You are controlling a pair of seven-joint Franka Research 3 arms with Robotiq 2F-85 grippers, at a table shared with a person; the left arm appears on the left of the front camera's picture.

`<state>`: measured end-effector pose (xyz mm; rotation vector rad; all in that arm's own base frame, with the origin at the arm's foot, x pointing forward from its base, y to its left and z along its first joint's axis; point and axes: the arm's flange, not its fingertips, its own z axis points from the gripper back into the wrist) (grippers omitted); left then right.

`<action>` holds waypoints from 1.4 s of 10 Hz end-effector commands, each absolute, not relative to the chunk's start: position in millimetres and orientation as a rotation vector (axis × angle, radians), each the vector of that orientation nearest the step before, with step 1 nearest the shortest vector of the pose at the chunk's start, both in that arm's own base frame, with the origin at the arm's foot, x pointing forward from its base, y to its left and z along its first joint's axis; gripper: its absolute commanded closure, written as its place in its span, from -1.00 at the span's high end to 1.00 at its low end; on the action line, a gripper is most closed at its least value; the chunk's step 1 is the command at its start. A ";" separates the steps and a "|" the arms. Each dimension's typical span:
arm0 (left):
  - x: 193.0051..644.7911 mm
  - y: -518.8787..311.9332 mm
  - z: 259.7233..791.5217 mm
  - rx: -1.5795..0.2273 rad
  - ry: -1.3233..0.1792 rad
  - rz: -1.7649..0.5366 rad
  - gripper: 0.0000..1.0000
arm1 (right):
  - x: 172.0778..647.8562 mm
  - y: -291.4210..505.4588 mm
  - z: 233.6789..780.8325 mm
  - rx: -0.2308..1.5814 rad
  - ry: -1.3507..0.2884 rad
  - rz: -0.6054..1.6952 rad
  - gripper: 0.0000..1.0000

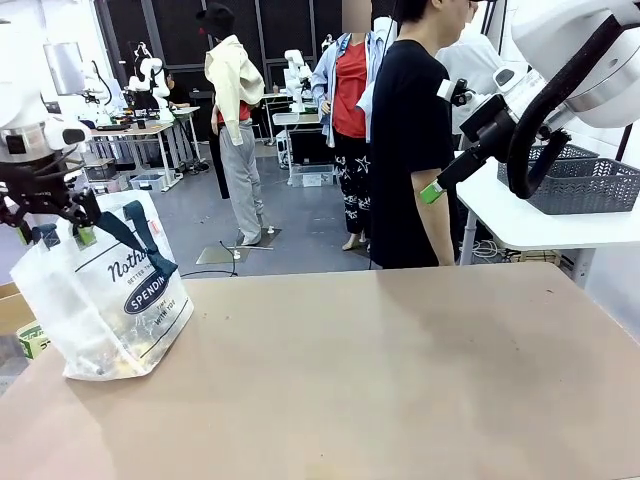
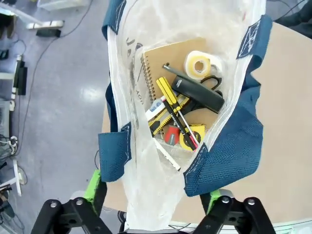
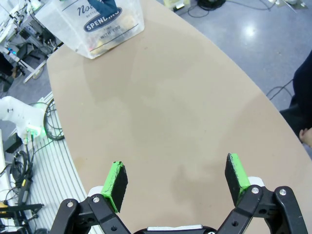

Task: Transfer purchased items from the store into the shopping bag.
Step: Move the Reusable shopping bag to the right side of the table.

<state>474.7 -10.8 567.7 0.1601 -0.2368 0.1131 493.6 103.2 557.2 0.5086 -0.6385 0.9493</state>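
Note:
The shopping bag (image 1: 110, 290), whitish plastic with navy handles, stands at the table's left edge. My left gripper (image 1: 55, 236) hangs right over its mouth, open, and the bag's rim runs between the green pads (image 2: 92, 183). Looking straight down into the bag (image 2: 146, 29), I see the purchased items: a brown spiral pad (image 2: 168, 61), a yellow-and-black screwdriver (image 2: 168, 92), a dark flat piece (image 2: 197, 92), a tape roll (image 2: 199, 65) and small yellow things. My right gripper (image 1: 435, 188) is raised at the far right, open and empty (image 3: 176, 180). The store (image 1: 585, 180), a dark grey basket, sits on a white side table.
A person in a black T-shirt (image 1: 410, 150) stands at the far side of the brown table (image 1: 380, 370), between it and the white side table (image 1: 550, 225). A hand (image 3: 307, 134) shows at the table's edge in the right wrist view. The bag (image 3: 97, 24) lies far across from that gripper.

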 end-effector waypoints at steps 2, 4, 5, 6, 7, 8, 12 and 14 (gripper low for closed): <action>463.8 -12.3 584.3 0.129 -0.253 0.074 1.00 | 493.7 104.7 557.2 0.501 -0.640 0.942 1.00; 462.3 -13.9 592.3 0.120 -0.272 0.046 1.00 | 493.7 104.7 557.2 0.501 -0.640 0.942 1.00; 464.8 -16.6 598.2 0.108 -0.284 0.018 1.00 | 493.7 104.7 557.2 0.501 -0.640 0.942 1.00; 468.2 -20.5 603.9 0.059 -0.275 -0.050 1.00 | 493.7 104.7 557.2 0.501 -0.640 0.942 1.00; 471.2 -24.2 610.3 0.014 -0.279 -0.124 1.00 | 493.7 104.7 557.2 0.501 -0.640 0.942 1.00; 473.4 -28.5 619.3 -0.043 -0.304 -0.188 1.00 | 493.7 104.7 557.2 0.501 -0.640 0.942 1.00; 483.0 -37.6 633.9 -0.172 -0.444 -0.417 1.00 | 493.7 104.7 557.2 0.501 -0.640 0.942 1.00; 481.4 -41.9 634.1 -0.222 -0.510 -0.505 1.00 | 493.7 104.7 557.2 0.501 -0.640 0.942 1.00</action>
